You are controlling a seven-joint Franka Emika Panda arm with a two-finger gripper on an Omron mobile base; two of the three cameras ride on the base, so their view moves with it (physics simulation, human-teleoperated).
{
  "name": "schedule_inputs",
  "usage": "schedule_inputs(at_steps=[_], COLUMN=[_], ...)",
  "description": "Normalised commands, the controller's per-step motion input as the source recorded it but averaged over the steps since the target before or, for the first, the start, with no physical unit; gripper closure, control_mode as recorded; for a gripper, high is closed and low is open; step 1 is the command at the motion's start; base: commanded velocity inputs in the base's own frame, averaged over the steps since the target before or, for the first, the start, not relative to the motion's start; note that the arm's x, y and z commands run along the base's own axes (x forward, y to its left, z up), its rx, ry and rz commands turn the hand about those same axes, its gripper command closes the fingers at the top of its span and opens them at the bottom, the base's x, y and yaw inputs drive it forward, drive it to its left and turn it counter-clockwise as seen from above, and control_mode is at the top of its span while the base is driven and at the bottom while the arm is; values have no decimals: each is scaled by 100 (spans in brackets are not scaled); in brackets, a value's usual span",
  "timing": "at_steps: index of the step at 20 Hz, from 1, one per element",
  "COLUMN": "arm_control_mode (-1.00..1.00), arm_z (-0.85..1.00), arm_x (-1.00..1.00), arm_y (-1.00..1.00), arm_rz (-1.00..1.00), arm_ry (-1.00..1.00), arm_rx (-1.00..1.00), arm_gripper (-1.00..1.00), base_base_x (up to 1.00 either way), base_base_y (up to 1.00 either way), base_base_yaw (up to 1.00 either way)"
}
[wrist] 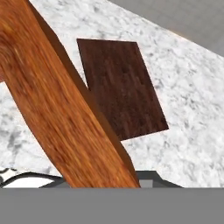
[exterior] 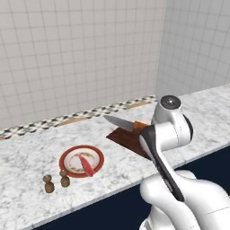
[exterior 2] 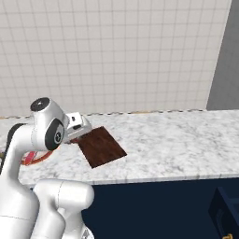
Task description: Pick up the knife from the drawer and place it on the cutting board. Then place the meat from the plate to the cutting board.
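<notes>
Gripper [exterior 2: 74,132] clenched on the knife [exterior: 120,122], gripping its orange handle; the fingers themselves are mostly hidden behind the arm in both base views. In the hand view the orange wooden handle runs big and diagonal across the left half, close to the camera. In the left base view the silver-grey blade sticks out to the left of the arm, pointed tip aimed left, held in the air above the far-left edge of the cutting board [exterior: 128,137]. Cannot tell whether the blade touches the board; it looks raised above it.

Cutting board is dark reddish-brown, rectangular, lying flat and turned at an angle on the marble counter [exterior 2: 177,140], its top bare where visible.

Plate [exterior: 67,158], round with red rim and speckled ring, sits on the counter to the left of the board, apart from it. The meat [exterior: 86,165], a red-pink oblong slab, lies on the plate, slanting toward its near-right rim.

2 small brown shakers [exterior: 57,180] stand side by side on the counter just near-left of the plate.

A dark navy drawer [exterior 2: 225,211] corner shows at the lower right of the right base view, below the counter edge. Tiled wall [exterior: 72,54] behind the counter.
</notes>
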Motion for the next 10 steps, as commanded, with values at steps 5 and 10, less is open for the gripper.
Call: schedule_inputs(at_steps=[5,10], arm_control_mode=[-100,-100], arm_z=[-47,-45], arm_x=[63,39], arm_y=[-35,-21], arm_rz=[-4,-1], arm_ry=[27,3], arm_rx=[0,0], arm_gripper=[100,100], base_base_x=[0,0], base_base_y=[0,0], base_base_yaw=[0,0])
